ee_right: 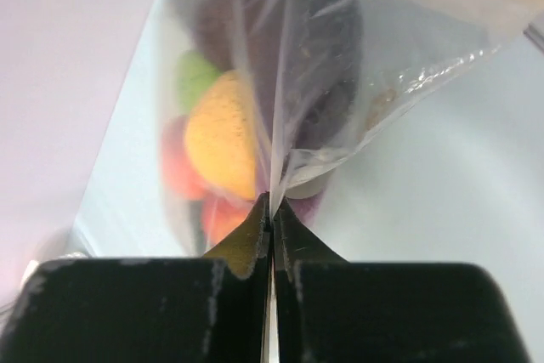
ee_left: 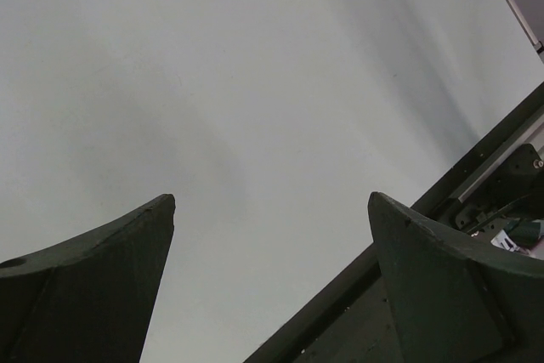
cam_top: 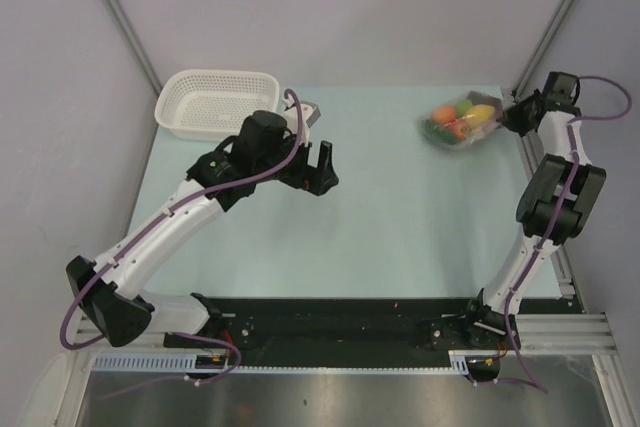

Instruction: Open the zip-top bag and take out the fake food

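Observation:
The clear zip-top bag (cam_top: 462, 123) lies at the far right of the table, full of fake food (cam_top: 456, 117) in orange, yellow, red and green. Close up, the bag (ee_right: 357, 57) fills the right wrist view, with a yellow piece (ee_right: 219, 135), a dark purple piece (ee_right: 327, 40), and lime green and red pieces showing through the film. My right gripper (ee_right: 273, 201) is shut on a pinched fold of the bag's plastic at its right end (cam_top: 508, 113). My left gripper (cam_top: 314, 173) hovers open over bare table, left of centre, far from the bag; its fingers (ee_left: 102, 269) stand wide apart.
A white mesh basket (cam_top: 215, 102) stands at the back left, just behind the left arm. The black base rail (cam_top: 330, 332) runs along the near edge. Grey walls close the back and sides.

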